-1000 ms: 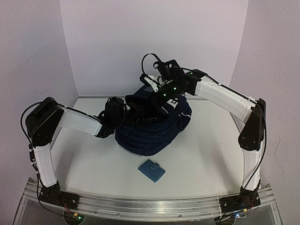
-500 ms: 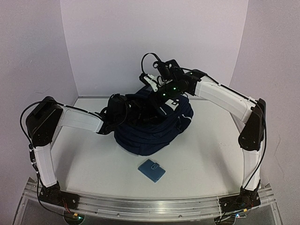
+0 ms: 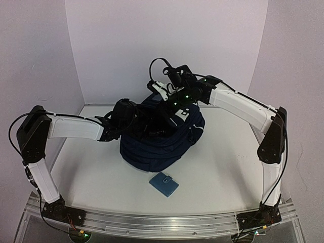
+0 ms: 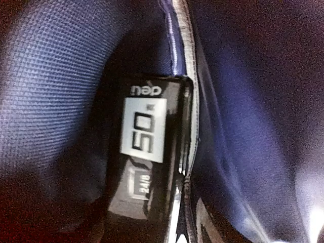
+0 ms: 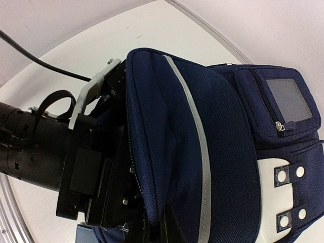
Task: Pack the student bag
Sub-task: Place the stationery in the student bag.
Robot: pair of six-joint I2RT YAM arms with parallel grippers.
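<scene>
The backpack [image 3: 162,144] sits toward the back of the table [image 3: 228,162], roughly midway between the two arms, slumped on its side with its mouth turned to the left. It is soft fabric with no frame that we can see, so we judge it will sag and fold wherever it is not held up; it looks light for its bulk, and the woven cloth should give a firm, non-slip hold. The best places to take it are the piped edge of the opening or the straps, not the loose panels.

The right gripper [image 5: 162,230] is closed on the backpack, pinching the upper edge of the opening and lifting it so the mouth gapes. The left gripper [image 3: 132,119] reaches into that mouth; its wrist camera shows only blue lining and a glossy black box [image 4: 147,152] with a white label, lying against a seam inside (its own fingers are apart but do not show, so we cannot tell whether they touch the box).

The table is smooth and white, so the backpack may slide if pushed rather than lifted. A small blue wallet [image 3: 163,184] lies just in front of the backpack, apart from it. Plain pale walls [image 3: 167,45] close in the back and both sides, leaving the arms little room behind the backpack.
</scene>
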